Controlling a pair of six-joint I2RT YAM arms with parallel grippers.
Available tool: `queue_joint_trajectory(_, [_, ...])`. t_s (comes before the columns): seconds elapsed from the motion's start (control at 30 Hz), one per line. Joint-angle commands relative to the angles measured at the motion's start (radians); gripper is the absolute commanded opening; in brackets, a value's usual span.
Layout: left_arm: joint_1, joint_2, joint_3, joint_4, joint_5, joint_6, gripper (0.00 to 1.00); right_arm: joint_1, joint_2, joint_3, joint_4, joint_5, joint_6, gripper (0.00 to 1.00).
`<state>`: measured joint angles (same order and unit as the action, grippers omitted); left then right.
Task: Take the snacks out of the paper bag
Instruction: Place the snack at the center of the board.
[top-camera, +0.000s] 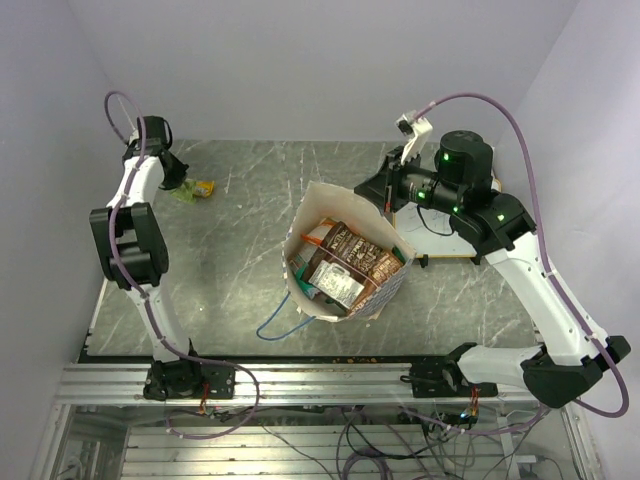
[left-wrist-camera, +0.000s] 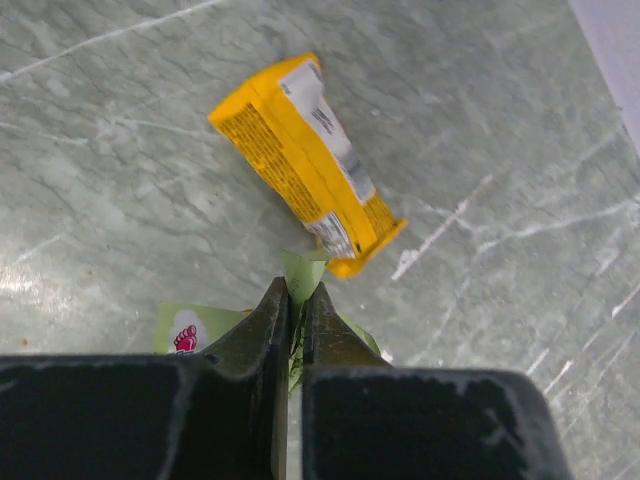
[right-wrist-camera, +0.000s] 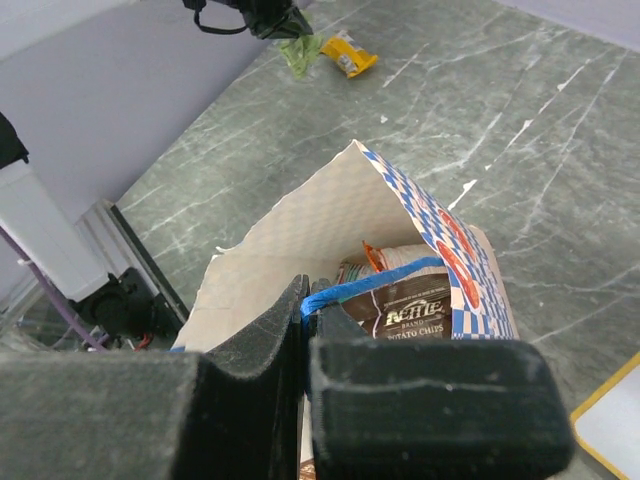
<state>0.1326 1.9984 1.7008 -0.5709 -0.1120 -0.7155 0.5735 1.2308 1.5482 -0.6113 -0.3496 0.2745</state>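
**Paper bag gripped by its cord, two packets out on the table**

Cream paper with a blue-checked band, the bag (top-camera: 325, 205) sits mid-table, its mouth gaping up at the top camera. Several snacks lie inside. A brown packet (top-camera: 350, 250) is uppermost, with an orange packet (right-wrist-camera: 370, 255) peeking out behind it in the right wrist view.

The right gripper (right-wrist-camera: 305, 300) is at the bag's far right rim. Its jaws are pinched tight on the blue cord (right-wrist-camera: 375, 280) of one handle. A second cord (top-camera: 285, 325) trails loose on the table (top-camera: 250, 210) near the bag's front.

At the far left corner, well apart from the bag, the left gripper (left-wrist-camera: 296, 295) is closed on a green packet (left-wrist-camera: 190, 328), with only a sliver between the jaws. A yellow packet (left-wrist-camera: 305, 160) lies flat just beside it, its lower end touching or nearly touching the green one.

A whiteboard (top-camera: 440, 235) lies under the right arm.
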Motion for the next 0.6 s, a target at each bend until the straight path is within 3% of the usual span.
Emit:
queue_joint_trajectory(0.0, [0.03,0.035,0.007,0.128,0.073,-0.024,0.07,0.006,0.002,0.02,0.03,0.057,-0.014,0.0])
queue_joint_trajectory(0.17, [0.048,0.139,0.033,0.171,0.104,-0.026,0.07,0.007,0.035,0.048,0.024,0.084,-0.043,0.0])
queue_joint_trajectory(0.27, [0.05,0.188,0.069,0.184,0.099,-0.01,0.13,0.006,0.047,0.048,0.041,0.056,-0.056,0.0])
queue_joint_trajectory(0.43, [0.071,0.223,0.073,0.205,0.132,-0.029,0.28,0.006,0.079,0.071,0.031,0.033,-0.065,0.0])
queue_joint_trajectory(0.57, [0.077,0.183,0.051,0.21,0.106,-0.017,0.51,0.006,0.073,0.046,0.053,0.019,-0.048,0.0])
